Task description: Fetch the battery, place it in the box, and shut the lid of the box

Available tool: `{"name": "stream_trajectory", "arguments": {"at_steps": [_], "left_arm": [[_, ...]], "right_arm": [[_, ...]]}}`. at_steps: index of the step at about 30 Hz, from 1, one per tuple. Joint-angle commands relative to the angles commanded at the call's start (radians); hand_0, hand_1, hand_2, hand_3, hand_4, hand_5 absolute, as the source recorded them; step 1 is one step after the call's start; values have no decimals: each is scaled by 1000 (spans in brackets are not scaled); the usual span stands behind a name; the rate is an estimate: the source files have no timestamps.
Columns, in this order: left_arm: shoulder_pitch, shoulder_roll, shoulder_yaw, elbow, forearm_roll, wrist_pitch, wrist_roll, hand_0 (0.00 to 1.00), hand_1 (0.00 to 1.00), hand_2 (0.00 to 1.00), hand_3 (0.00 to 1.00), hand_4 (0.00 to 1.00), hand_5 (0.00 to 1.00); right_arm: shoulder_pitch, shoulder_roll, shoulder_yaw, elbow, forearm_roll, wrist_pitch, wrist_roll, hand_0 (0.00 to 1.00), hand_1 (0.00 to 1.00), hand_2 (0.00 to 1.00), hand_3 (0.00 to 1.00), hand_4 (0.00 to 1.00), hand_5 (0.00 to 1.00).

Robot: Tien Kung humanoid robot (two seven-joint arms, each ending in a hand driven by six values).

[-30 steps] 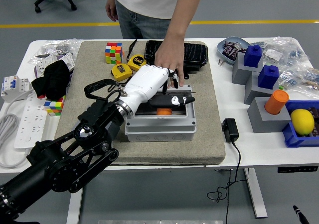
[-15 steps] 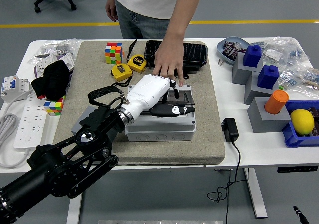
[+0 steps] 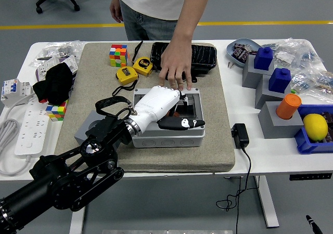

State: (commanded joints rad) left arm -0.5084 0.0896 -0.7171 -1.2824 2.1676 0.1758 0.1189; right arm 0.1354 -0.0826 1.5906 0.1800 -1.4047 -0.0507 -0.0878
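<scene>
The left hand is withdrawing from the box, fingers loose, empty (orange battery still visible in the box); lid closing remains.

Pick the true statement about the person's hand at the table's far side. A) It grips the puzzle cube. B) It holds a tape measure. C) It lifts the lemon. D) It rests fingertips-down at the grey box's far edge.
D: the person's hand sits fingertips-down at the far edge of the grey box, holding nothing.
</scene>
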Motion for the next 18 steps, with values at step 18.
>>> {"name": "stream_trajectory", "arguments": {"at_steps": [18], "left_arm": [[86, -22, -278, -157, -168, 53, -117, 443, 386, 471, 519, 998, 998]], "right_arm": [[-1, 4, 3, 0, 2, -1, -1, 728, 667, 694, 745, 998, 998]]}}
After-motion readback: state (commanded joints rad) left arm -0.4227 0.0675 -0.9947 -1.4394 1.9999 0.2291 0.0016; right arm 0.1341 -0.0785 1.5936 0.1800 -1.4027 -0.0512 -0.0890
